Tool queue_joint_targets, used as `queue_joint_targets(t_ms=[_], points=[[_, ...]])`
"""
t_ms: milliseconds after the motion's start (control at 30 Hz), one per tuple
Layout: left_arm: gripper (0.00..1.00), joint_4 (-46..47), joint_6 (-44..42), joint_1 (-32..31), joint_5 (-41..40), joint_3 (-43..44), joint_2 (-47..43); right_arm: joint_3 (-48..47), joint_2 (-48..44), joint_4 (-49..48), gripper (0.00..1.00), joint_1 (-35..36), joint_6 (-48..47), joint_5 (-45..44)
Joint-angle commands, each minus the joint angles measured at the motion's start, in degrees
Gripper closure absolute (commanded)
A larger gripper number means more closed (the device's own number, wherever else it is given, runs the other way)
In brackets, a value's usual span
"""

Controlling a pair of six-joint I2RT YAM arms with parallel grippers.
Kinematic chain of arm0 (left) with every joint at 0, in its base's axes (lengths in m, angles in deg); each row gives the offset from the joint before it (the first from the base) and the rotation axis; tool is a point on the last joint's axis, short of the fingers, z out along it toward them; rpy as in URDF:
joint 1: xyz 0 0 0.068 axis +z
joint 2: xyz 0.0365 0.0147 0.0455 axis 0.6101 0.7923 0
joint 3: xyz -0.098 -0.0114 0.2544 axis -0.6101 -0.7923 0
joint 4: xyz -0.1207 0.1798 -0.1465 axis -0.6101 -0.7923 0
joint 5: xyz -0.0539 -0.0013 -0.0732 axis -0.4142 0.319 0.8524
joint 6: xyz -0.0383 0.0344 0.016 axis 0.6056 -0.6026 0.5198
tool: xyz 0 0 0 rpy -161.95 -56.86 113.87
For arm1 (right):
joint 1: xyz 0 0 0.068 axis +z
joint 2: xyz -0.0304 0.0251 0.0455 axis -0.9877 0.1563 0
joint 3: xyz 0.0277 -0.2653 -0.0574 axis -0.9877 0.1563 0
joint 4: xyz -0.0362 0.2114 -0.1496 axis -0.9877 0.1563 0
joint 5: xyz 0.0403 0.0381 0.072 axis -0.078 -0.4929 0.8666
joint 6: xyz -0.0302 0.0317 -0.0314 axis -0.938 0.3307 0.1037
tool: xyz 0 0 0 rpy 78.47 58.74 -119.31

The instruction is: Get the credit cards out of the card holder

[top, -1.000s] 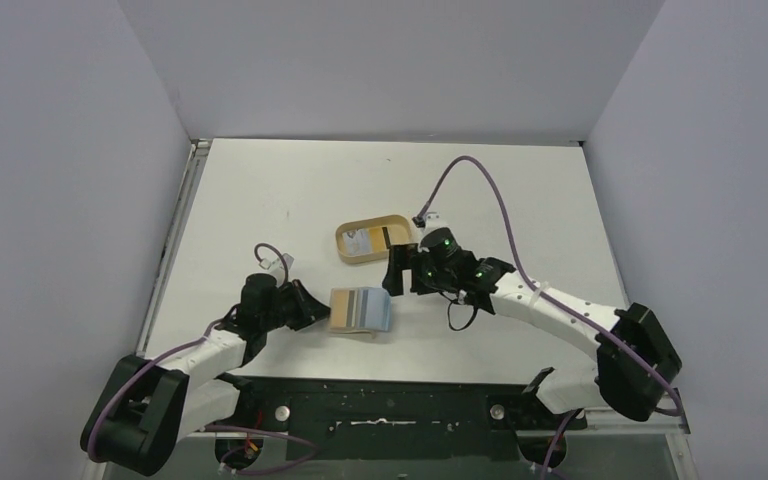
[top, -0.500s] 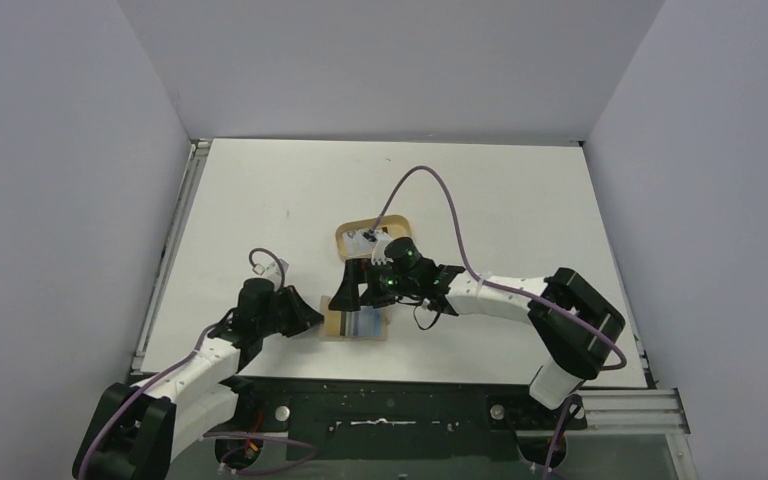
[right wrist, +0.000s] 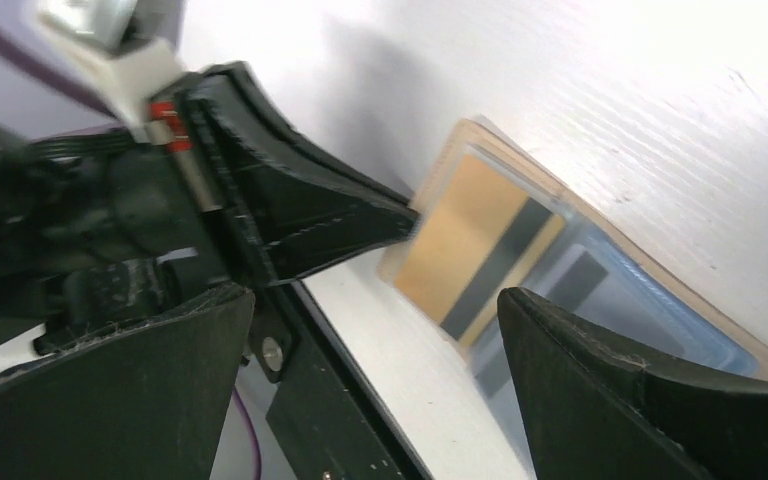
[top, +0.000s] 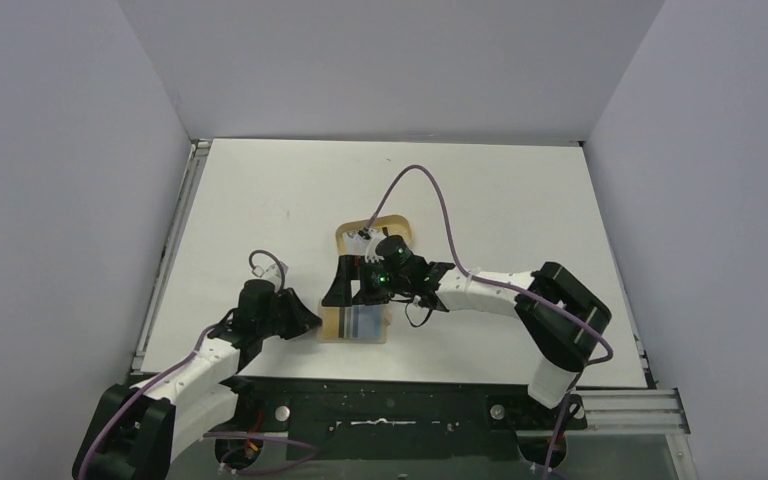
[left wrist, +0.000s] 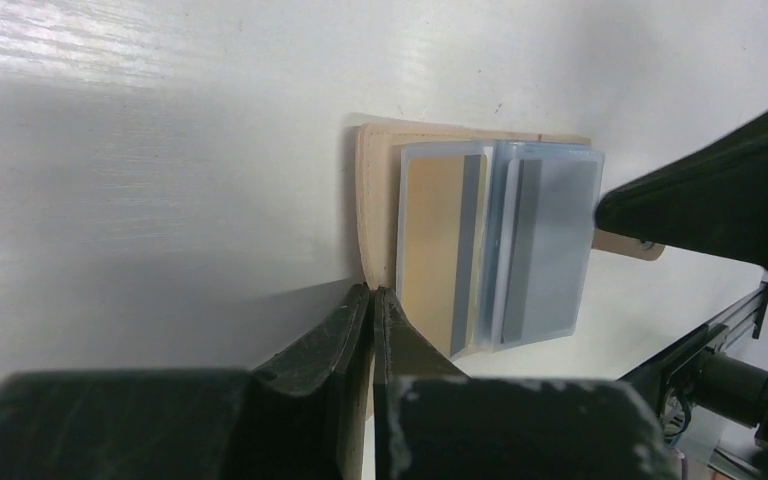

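The tan card holder (top: 332, 326) lies open on the table near the front edge. Pale blue credit cards (top: 368, 322) and a gold card with a grey stripe (left wrist: 438, 240) lie fanned on it. My left gripper (top: 313, 321) is shut on the holder's left edge, seen close in the left wrist view (left wrist: 372, 298). My right gripper (top: 353, 289) is open and hovers just above the cards. In the right wrist view its jaws (right wrist: 375, 390) stand wide apart, with the blue cards (right wrist: 640, 310) and the holder (right wrist: 460, 145) beneath.
The oval tan tray (top: 393, 220) stands just behind the holder, partly hidden by my right arm and its purple cable. The black base rail (top: 390, 405) runs close to the holder's front edge. Grey walls enclose the table.
My right gripper has swung left from beside the tray to over the card holder, jaws open. The holder has shifted slightly left and forward. My left gripper keeps its hold.
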Motion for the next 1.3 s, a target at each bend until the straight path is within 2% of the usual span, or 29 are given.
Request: queue_joint_targets(t_ms=[0, 367, 633, 900, 1100, 1267], points=[[1.00, -1.71, -1.70, -0.16, -1.25, 2.22, -0.60, -0.77, 3.21, 0.14, 0.00, 0.60, 2.79, -1.92], [1.00, -5.98, -1.99, -0.17, -2.32, 1.89, -1.99, 0.19, 7.53, -1.33, 0.00, 2.78, 5.06, -2.46], [1.00, -6.33, -1.46, -0.18, -3.81, 0.94, -2.01, -2.21, 9.76, 7.19, 0.00, 4.00, 5.85, -3.26], [1.00, -6.49, -0.95, -0.32, -4.93, 0.70, -1.86, -2.52, 11.88, 9.38, 0.00, 4.36, 11.56, -2.51], [1.00, -7.09, -0.86, -0.86, -5.73, 0.71, -2.69, 1.03, 11.02, 3.68, 0.00, 4.48, 18.31, -1.75], [1.00, -7.21, -1.04, -1.11, -5.75, 0.79, -2.77, 6.50, 9.60, -11.48, 0.00, 4.60, 22.84, -1.33]])
